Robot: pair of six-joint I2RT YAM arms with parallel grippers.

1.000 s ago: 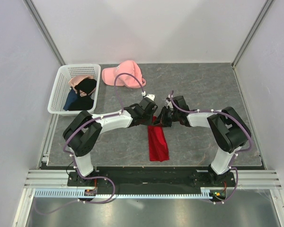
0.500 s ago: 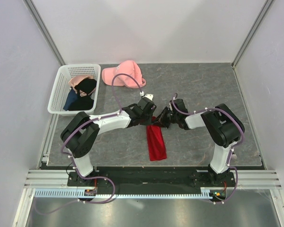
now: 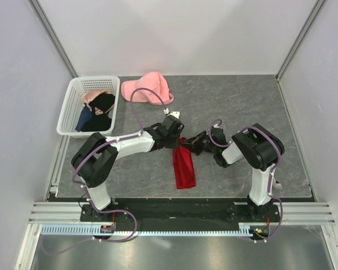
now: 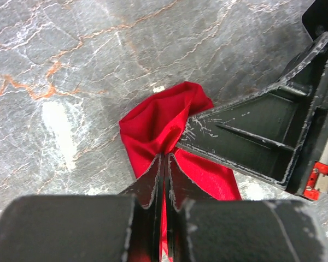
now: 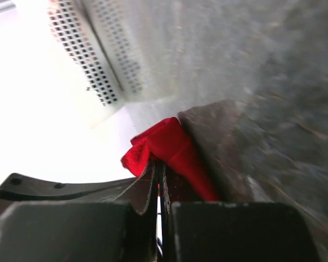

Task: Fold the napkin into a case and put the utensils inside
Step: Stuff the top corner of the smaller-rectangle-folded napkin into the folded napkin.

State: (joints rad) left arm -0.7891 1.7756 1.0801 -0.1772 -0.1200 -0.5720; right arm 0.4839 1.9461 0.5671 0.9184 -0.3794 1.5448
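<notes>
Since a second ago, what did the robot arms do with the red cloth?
The right arm folded in toward the middle, and the napkin slid slightly left. The left gripper and right gripper kept pinching its far end. The basket and pink cap stayed put.

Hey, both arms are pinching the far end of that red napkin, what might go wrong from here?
1. The left tool and right tool grip the napkin almost touching each other, so they may collide when moving.
2. The napkin is bunched at the pinch, so the next fold may land crooked.
</notes>
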